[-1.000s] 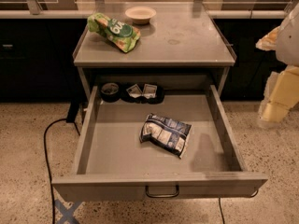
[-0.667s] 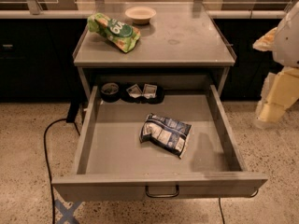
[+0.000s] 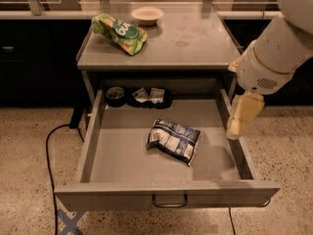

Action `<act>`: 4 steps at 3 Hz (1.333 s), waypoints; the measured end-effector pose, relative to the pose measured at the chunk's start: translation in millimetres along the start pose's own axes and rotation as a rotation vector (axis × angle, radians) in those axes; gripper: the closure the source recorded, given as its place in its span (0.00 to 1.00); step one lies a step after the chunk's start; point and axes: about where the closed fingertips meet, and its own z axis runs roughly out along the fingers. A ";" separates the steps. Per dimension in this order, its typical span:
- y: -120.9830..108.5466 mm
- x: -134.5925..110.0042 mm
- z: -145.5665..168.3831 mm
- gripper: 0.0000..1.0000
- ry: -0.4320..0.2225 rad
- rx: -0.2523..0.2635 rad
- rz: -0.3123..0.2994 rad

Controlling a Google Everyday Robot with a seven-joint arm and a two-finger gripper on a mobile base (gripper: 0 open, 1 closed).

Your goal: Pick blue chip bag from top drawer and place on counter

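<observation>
The blue chip bag [image 3: 173, 141] lies flat on the floor of the open top drawer [image 3: 166, 192], a little right of its middle. The drawer is pulled fully out, with its dark wire handle [image 3: 169, 201] on the front panel. Above it is the grey counter [image 3: 195, 43]. My gripper [image 3: 237, 129] hangs from the pale arm [image 3: 274, 53] at the right, pointing down over the drawer's right side wall. It is about a hand's width right of the bag and does not touch it.
A green-and-white snack bag [image 3: 120, 33] and a pale bowl [image 3: 146, 14] sit on the counter's back left. A dark round container [image 3: 115, 96] and a dark tray with packets [image 3: 149, 96] lie at the drawer's back. A black cable [image 3: 49, 146] runs over the floor at the left.
My arm has swung left and forward, bringing the gripper from beside the cabinet to over the drawer's right wall. The bag and drawer have not moved.
</observation>
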 end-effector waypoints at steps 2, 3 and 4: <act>-30.9 3.5 67.8 0.00 0.007 0.025 0.019; -33.7 -15.8 80.0 0.00 -0.054 0.031 0.017; -35.3 -67.0 112.2 0.00 -0.126 -0.002 -0.037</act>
